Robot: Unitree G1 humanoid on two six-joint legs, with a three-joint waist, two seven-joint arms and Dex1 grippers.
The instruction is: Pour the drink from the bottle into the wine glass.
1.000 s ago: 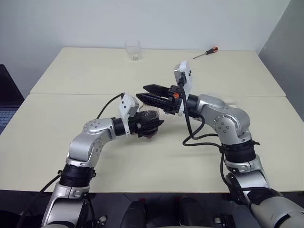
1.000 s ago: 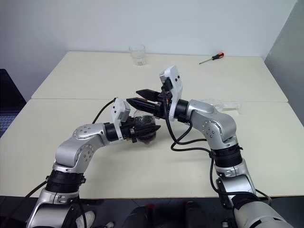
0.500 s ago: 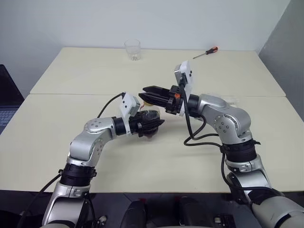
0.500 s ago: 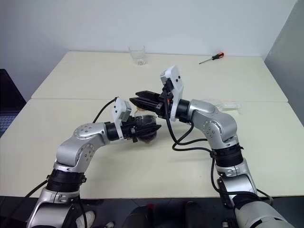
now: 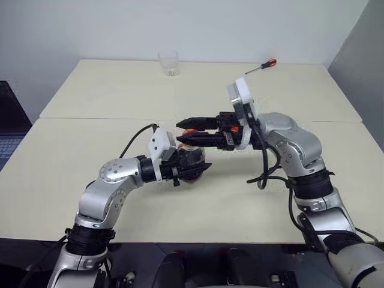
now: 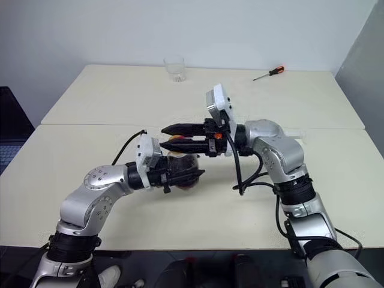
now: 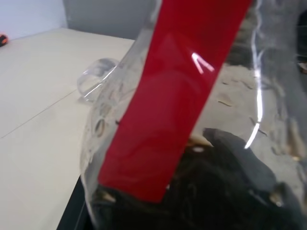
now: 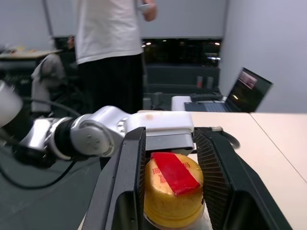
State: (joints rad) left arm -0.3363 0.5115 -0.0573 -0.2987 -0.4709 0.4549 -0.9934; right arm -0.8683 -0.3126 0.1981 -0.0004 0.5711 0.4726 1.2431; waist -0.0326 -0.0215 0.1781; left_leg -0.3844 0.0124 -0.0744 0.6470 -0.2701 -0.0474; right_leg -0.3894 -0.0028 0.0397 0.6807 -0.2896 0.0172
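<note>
Over the desk [image 5: 72, 156], the left claw [image 5: 191, 166] is clenched around the bottle [image 5: 191, 161] low near its front edge. The right claw [image 8: 170, 191] clamps the yellow cap [image 8: 173, 194]. If the cap comes off crookedly, the drink [image 7: 211, 201] could splash. The wine glass [image 7: 93, 79] lies tipped on its side, so pouring now would spill.

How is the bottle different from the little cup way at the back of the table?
The bottle has dark drink inside; the cup looks empty. The bottle wears a yellow cap and red label; the cup is plain and open on top. The bottle is gripped by the left pincer, with the right pincer on its cap; the cup stands alone. Both are see-through.
</note>
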